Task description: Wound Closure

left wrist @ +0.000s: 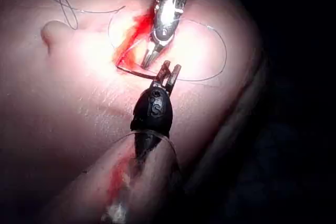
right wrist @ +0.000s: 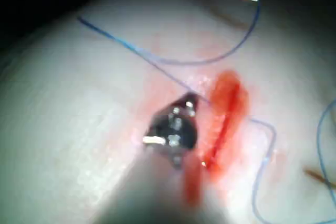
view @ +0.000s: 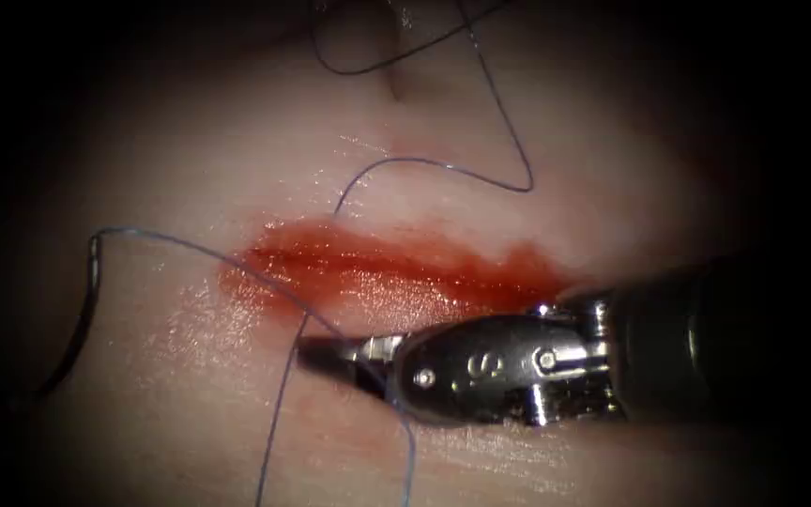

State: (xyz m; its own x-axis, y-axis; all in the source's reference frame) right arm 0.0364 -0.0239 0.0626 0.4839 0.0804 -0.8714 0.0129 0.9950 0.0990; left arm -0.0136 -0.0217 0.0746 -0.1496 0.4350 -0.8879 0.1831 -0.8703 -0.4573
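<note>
The cut (view: 396,272) runs across the tissue (view: 190,394), wet with red fluid. Left of the cut's left end lies the dark curved needle (view: 82,319), held by my left tool; its lower end fades into the dark. Blue thread (view: 190,246) leaves the needle's upper end, crosses the cut and passes under my right tool (view: 326,352) (left wrist: 149,60) (right wrist: 188,100). That tool lies just below the cut, jaws slightly apart, gripping nothing. In the left wrist view my left tool (left wrist: 170,72) faces it tip to tip, jaws holding the needle, with a dark strand (left wrist: 136,73) at its base.
Loose loops of thread (view: 443,166) lie on the tissue above the cut, and two strands (view: 274,432) run off the lower edge. A small raised bump (left wrist: 50,34) sits on the tissue away from the cut.
</note>
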